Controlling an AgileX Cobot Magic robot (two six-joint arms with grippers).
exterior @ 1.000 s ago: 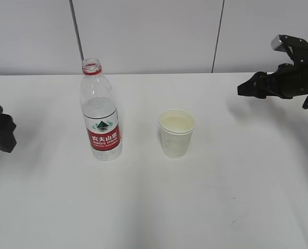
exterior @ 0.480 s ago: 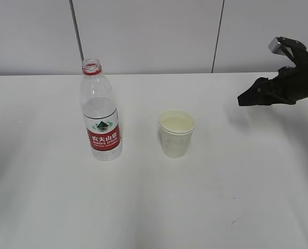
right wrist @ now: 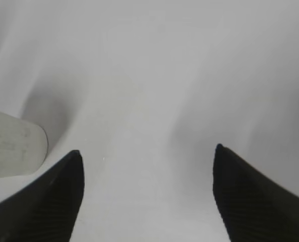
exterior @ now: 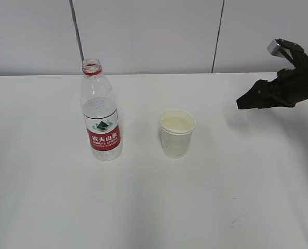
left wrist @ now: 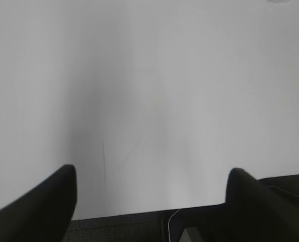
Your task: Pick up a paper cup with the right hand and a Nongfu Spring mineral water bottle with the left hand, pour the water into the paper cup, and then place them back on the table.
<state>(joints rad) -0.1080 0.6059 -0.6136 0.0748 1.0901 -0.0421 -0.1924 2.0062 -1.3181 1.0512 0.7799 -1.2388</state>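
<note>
The Nongfu Spring bottle [exterior: 100, 116], clear with a red neck ring and red-and-white label, stands upright and uncapped on the white table [exterior: 154, 207], left of centre. The white paper cup [exterior: 176, 133] stands upright to its right and holds pale liquid. My right gripper [exterior: 243, 103] hovers above the table at the far right, well apart from the cup. In the right wrist view it is open and empty [right wrist: 146, 156], with the cup's side [right wrist: 13, 146] at the left edge. My left gripper [left wrist: 152, 174] is open and empty over bare table; it is out of the exterior view.
A pale wall with two dark vertical seams [exterior: 77, 31] runs behind the table's far edge. A few small dark scuff marks [exterior: 231, 223] dot the tabletop near the front right. The table's front edge and a dark strip below it [left wrist: 139, 224] show in the left wrist view.
The left arm has drawn back out of the exterior view at the left edge. The right arm has shifted slightly towards the table's front edge and tilted. Bottle and cup have not moved.
</note>
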